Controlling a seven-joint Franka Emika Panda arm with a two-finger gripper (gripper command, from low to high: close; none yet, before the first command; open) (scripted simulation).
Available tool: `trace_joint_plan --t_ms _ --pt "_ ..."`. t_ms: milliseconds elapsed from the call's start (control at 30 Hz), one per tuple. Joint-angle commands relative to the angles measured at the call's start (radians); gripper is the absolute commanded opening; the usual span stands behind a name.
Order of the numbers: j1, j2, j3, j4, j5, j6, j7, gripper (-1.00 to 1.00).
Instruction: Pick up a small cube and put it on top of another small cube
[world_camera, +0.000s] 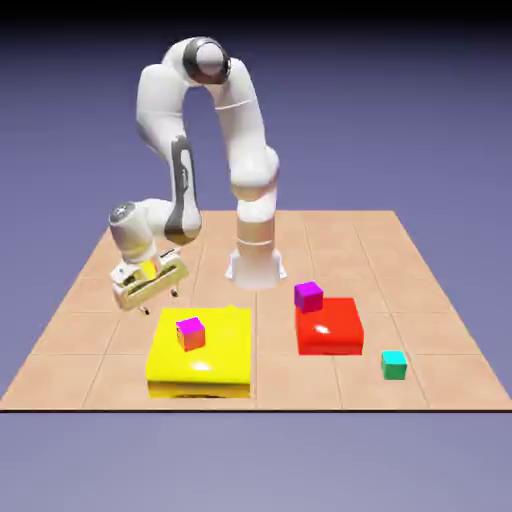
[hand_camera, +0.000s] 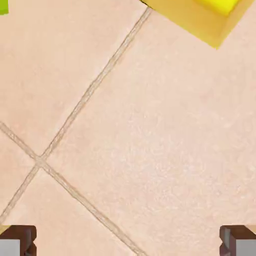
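Note:
Only a sliver of the small lime cube (hand_camera: 2, 6) shows, at the hand view's top left corner. In the exterior view a yellow-green patch (world_camera: 148, 268) peeks out behind the hand. The other small cube (world_camera: 190, 333), magenta on top with orange-red sides, sits on the flat yellow block (world_camera: 215, 355). My gripper (world_camera: 158, 300) hovers tilted just above the table, off the yellow block's far left corner. It is open (hand_camera: 128, 242), with bare tiles between the fingertips (hand_camera: 17, 241).
A corner of the yellow block (hand_camera: 200, 20) shows at the hand view's top right. A flat red block (world_camera: 330, 328) carries an all magenta-purple cube (world_camera: 308, 296). A teal cube (world_camera: 394, 365) lies on the tiles at the exterior view's right.

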Motion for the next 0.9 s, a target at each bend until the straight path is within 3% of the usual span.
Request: trace_joint_plan --t_ms 0,433,867 --pt "-0.036 0.017 0.015 0.001 -0.008 -0.007 -0.026 0.0" --pt "-0.507 0.241 0.209 0.015 -0.114 -0.1 -0.357 0.0" --pt "-0.842 0.682 0.103 -0.252 -0.019 0.022 -0.638 0.0"
